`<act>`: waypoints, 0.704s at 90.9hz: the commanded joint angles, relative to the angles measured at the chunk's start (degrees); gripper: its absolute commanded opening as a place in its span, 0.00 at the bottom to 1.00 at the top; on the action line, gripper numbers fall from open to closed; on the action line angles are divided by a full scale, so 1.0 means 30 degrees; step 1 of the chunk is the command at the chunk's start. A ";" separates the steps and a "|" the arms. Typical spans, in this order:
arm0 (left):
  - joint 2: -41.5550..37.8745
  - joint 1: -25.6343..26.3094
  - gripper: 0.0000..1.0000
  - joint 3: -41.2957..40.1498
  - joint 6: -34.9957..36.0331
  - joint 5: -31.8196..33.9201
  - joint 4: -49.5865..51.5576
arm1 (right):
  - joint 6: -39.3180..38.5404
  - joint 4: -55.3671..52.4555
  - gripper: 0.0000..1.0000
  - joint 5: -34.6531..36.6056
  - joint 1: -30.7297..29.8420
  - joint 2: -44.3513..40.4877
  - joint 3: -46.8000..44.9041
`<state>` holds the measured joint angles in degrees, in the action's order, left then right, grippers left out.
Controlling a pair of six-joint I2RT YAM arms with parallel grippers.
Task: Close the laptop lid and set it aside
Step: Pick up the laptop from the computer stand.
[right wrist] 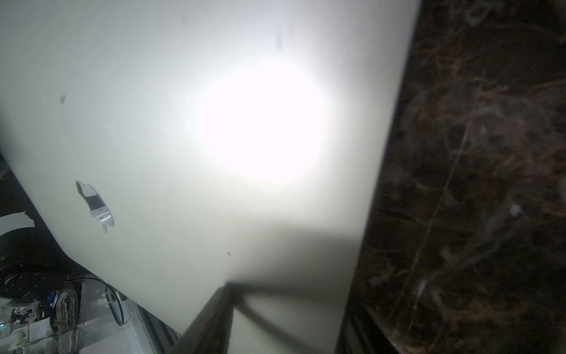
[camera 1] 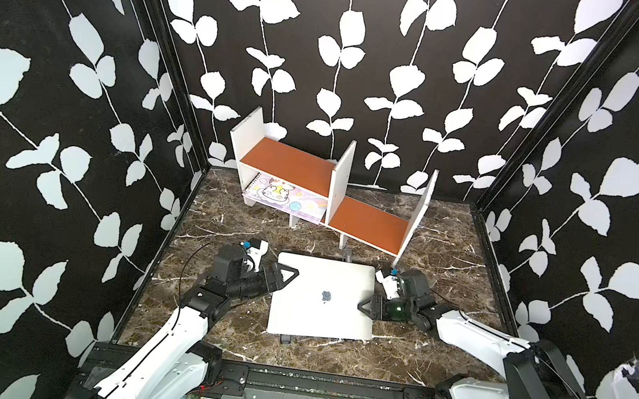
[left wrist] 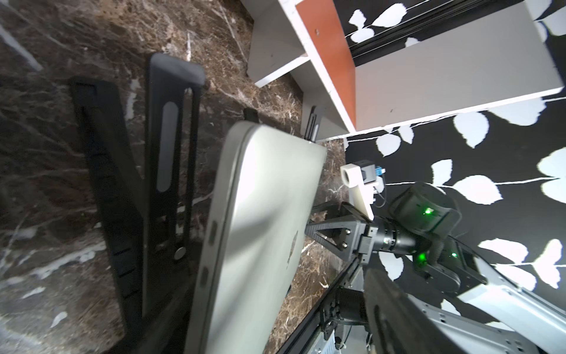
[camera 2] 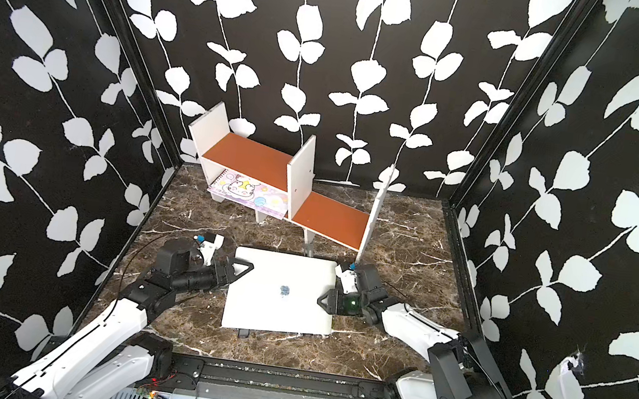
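I see the brown marble worktop (camera 1: pixel 415 347) carrying a white shelf unit (camera 1: pixel 339 182), a notebook (camera 1: pixel 288 198) beneath it, and a black stand (left wrist: pixel 167 101).

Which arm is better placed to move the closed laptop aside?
Probably right: the right end effector is mid-edge on the laptop, level with the logo; the left end effector is near a far corner.

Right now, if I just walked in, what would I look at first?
Probably the slim silver laptop, shut with its dark apple logo facing up, in the middle of the brown marble tabletop. The white-and-black left robot arm and the matching right robot arm reach in at its two sides. Behind stands a white shelf with orange boards, with a pastel cartoon notebook under its taller part.
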<state>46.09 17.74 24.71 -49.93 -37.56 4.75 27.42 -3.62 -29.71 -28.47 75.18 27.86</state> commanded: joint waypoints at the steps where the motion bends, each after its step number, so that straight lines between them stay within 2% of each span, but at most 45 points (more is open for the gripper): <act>1: 0.0084 0.0416 0.70 0.0121 -0.1857 -0.3622 -0.3519 | -0.0124 0.2430 0.53 -0.1955 -0.0486 0.0012 0.0558; 30: 0.0459 0.0456 0.52 0.0383 -0.0993 -0.3898 -0.2439 | -0.0116 0.2704 0.52 -0.2189 -0.0486 0.0169 0.0558; 47: 0.0247 0.0474 0.45 0.0503 -0.0241 -0.4032 -0.1568 | -0.0089 0.2861 0.52 -0.2319 -0.0473 0.0334 0.0608; 64: -0.0087 0.0475 0.32 0.0841 0.0217 -0.3904 -0.1061 | -0.0116 0.2847 0.52 -0.2314 -0.0472 0.0214 0.0675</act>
<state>47.53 18.68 24.75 -51.03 -46.78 2.04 27.62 -0.95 -32.82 -28.88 76.27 27.86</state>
